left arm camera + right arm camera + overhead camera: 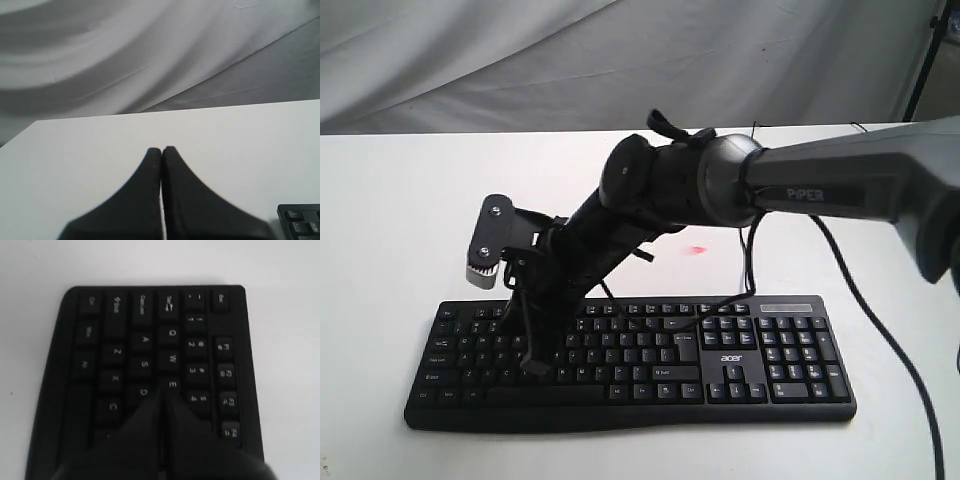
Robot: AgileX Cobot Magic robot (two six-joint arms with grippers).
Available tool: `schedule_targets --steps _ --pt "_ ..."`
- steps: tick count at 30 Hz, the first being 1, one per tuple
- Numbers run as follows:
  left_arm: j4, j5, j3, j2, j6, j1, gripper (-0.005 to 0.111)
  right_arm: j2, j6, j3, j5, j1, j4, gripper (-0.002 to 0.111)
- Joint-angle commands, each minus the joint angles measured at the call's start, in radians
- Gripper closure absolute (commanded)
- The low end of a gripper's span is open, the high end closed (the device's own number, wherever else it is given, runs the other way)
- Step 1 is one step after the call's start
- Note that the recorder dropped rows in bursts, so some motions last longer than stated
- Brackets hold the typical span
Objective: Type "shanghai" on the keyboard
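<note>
The black acer keyboard [740, 360] lies on the white table, number pad to the right. My right arm reaches across from the right, and my right gripper [533, 368] points down on the left letter keys. In the right wrist view the right gripper [164, 392] is shut, its fingertips meeting just beside the E and D keys of the keyboard [145, 340]; I cannot tell if they touch a key. My left gripper [161, 149] is shut on nothing above bare table, with a corner of the keyboard [300, 222] beside it. The left arm is out of the exterior view.
The keyboard's thin black cable [752, 250] runs back under the right arm, and a thicker arm cable [880, 330] hangs at the right. A small pink spot [698, 249] marks the table behind the keyboard. Grey cloth [520, 60] hangs behind the table.
</note>
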Motion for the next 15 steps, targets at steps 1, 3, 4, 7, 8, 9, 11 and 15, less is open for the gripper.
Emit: schedule_targets --steps 1,3,4,7,8,9,11,15 --pt "-0.001 -0.005 0.005 0.003 -0.003 -0.004 0.106 -0.064 -0.047 0.090 -0.037 -0.033 -0.001 0.108" --pt "-0.001 -0.005 0.005 0.003 -0.003 -0.004 0.106 -0.089 -0.070 0.127 -0.060 -0.042 0.008 0.108" --pt "-0.001 -0.005 0.005 0.003 -0.003 -0.004 0.106 -0.098 -0.089 0.138 -0.064 -0.044 0.024 0.108" --pt "-0.001 -0.005 0.005 0.003 -0.003 -0.004 0.106 -0.101 -0.099 0.142 -0.053 -0.044 0.056 0.108" --pt "-0.001 -0.005 0.005 0.003 -0.003 -0.004 0.106 -0.101 -0.099 0.144 -0.047 -0.044 0.058 0.108" --pt "-0.001 -0.005 0.005 0.003 -0.003 -0.004 0.106 -0.101 -0.099 0.146 -0.047 -0.044 0.058 0.108" --pt "-0.001 -0.005 0.005 0.003 -0.003 -0.004 0.106 -0.101 -0.104 0.156 -0.045 -0.044 0.037 0.108" --pt "-0.001 -0.005 0.005 0.003 -0.003 -0.004 0.106 -0.097 -0.108 0.163 -0.045 -0.044 0.027 0.108"
